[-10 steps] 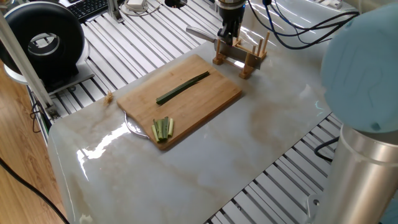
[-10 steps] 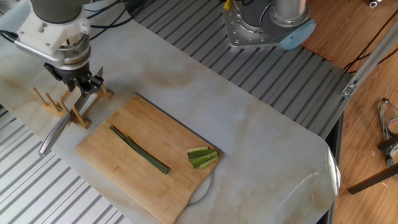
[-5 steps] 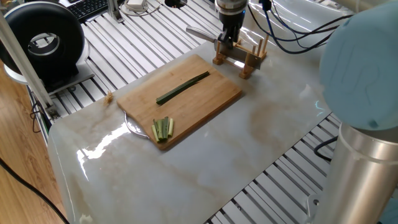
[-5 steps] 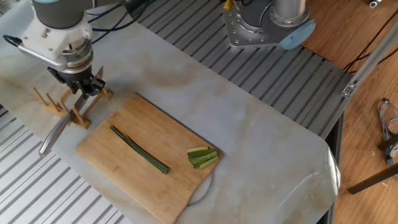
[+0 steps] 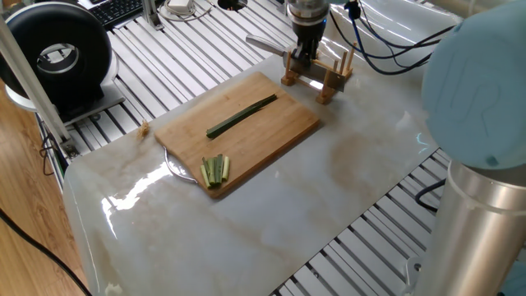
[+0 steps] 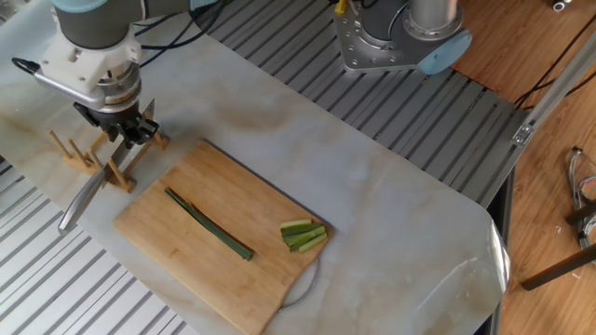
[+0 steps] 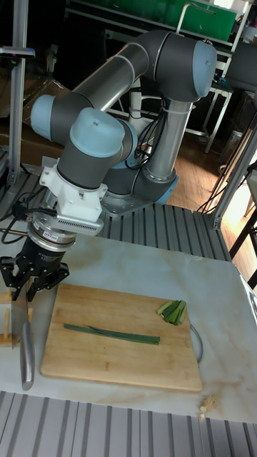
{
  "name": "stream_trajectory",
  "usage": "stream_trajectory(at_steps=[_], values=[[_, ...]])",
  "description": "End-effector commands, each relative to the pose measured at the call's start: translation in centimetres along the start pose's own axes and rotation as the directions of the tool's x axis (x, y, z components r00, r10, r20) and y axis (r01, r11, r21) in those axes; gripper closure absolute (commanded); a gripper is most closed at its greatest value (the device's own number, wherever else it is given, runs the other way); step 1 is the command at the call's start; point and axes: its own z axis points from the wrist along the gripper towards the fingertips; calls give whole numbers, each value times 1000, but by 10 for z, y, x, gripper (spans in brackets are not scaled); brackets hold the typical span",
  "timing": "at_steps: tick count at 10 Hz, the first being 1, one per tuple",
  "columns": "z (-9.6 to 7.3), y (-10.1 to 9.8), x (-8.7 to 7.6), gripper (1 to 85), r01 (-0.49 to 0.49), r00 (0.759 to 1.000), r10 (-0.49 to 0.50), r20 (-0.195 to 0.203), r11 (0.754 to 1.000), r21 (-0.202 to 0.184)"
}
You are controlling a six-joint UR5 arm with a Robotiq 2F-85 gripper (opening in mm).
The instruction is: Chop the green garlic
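We see a pale marble tabletop (image 5: 329, 189) on ribbed metal slats (image 6: 438, 102), wooden floor (image 6: 521, 37) beside it, and a keyboard (image 5: 115, 10) beyond it.

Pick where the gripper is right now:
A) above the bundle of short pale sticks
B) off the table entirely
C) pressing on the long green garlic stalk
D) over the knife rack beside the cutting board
D: the gripper sits at the wooden knife rack by the knife, away from the green garlic.
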Motion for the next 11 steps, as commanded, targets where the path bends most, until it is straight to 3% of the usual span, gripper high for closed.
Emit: stream_trajectory(at_steps=[1, 4, 11], values=[[6, 5, 0, 533, -10, 1000, 11, 11, 1000, -4], [10, 1, 2, 533, -6, 1000, 6, 16, 1000, 18], [21, 1, 7, 547, -10, 1000, 9, 22, 1000, 26]])
